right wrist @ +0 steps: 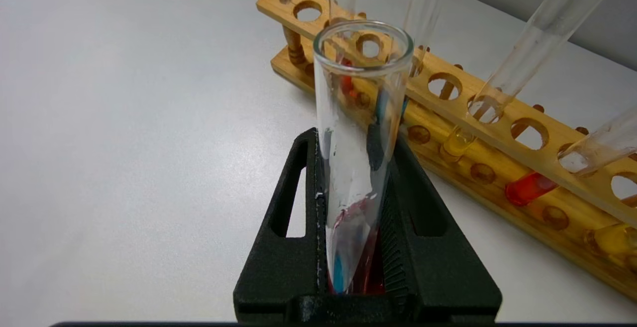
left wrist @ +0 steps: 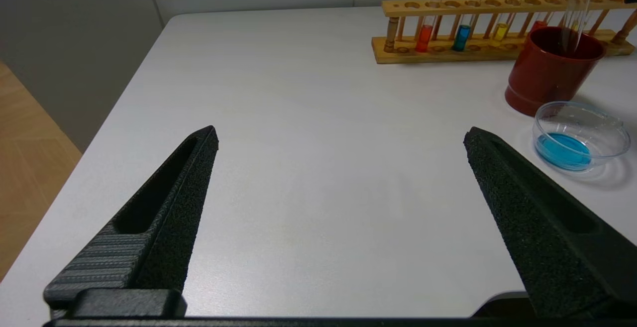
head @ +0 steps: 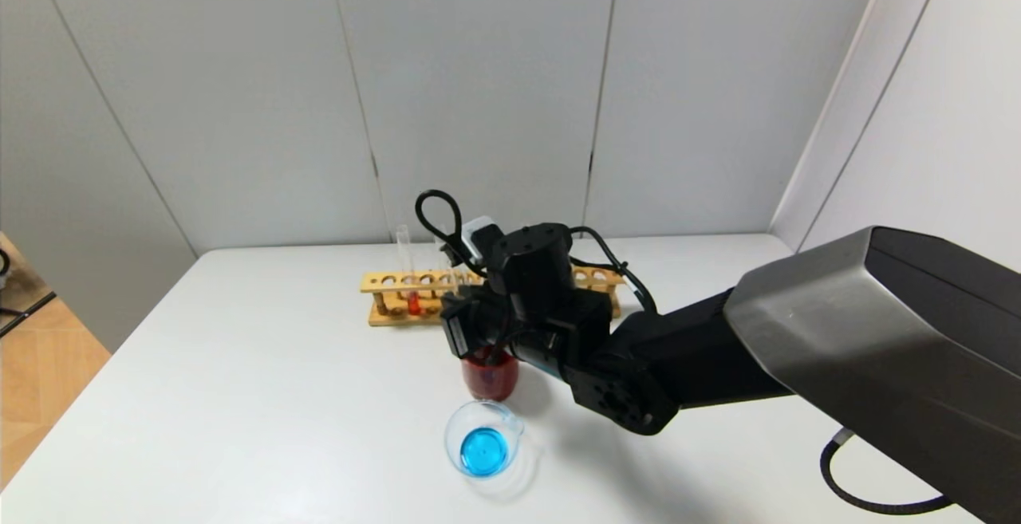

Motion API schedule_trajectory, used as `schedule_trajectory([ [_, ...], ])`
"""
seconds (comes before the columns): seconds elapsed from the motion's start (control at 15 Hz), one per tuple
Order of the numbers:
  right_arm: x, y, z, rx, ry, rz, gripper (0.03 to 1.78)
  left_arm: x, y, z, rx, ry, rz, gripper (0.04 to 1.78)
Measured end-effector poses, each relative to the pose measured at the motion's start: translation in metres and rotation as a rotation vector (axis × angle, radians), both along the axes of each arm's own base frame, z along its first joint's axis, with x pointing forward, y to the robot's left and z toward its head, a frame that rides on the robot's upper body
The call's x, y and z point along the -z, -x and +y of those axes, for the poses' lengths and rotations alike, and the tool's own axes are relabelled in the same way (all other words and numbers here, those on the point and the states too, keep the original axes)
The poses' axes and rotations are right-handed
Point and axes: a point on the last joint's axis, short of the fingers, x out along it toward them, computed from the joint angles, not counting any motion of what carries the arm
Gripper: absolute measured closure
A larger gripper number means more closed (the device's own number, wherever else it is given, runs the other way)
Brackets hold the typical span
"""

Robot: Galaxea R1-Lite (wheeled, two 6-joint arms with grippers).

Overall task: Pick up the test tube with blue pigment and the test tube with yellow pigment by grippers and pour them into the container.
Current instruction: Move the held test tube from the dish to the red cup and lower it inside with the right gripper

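Note:
My right gripper [head: 486,346] is shut on a clear test tube [right wrist: 361,118], held upright and almost empty, with a trace of blue at its bottom. In the left wrist view this tube [left wrist: 577,23] dips into the mouth of the dark red cup [left wrist: 542,78]. The glass beaker [head: 451,431] stands just in front of the cup and holds blue liquid. A blue tube [left wrist: 461,37] and a yellow tube [left wrist: 499,32] stand in the wooden rack [left wrist: 497,54]. My left gripper [left wrist: 341,132] is open and empty over the table's left side.
The rack [head: 396,281] runs along behind the red cup [head: 489,378] and also holds tubes of red liquid [right wrist: 530,187] and a second yellow one [right wrist: 612,240]. The table's left edge drops to a wooden floor [left wrist: 30,167].

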Motion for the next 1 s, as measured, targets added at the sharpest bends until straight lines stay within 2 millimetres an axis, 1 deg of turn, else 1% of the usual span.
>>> schedule_trajectory([
  [0.2,0.007,0.0,0.0,-0.002,0.015,0.013,1.42,0.0,0.0,0.0,0.0,0.0,0.0,0.07],
  [0.53,0.013,0.001,0.0,-0.02,0.024,0.029,1.42,0.0,0.0,0.0,0.0,0.0,0.0,0.07],
  [0.67,0.014,0.002,0.0,-0.025,0.032,0.027,1.35,0.0,0.0,0.0,0.0,0.0,0.0,0.07],
  [0.73,0.014,0.002,0.0,-0.025,0.033,0.026,1.28,0.0,0.0,0.0,0.0,0.0,0.0,0.07],
  [0.8,0.014,0.002,-0.001,-0.026,0.035,0.026,1.17,0.0,0.0,0.0,0.001,0.0,0.0,0.07],
  [0.93,0.014,0.002,-0.001,-0.027,0.036,0.025,0.88,0.0,0.0,0.0,0.001,0.0,0.0,0.07],
  [1.0,0.014,0.002,-0.001,-0.026,0.036,0.025,0.69,0.0,0.0,0.0,0.0,0.0,0.0,0.07],
])
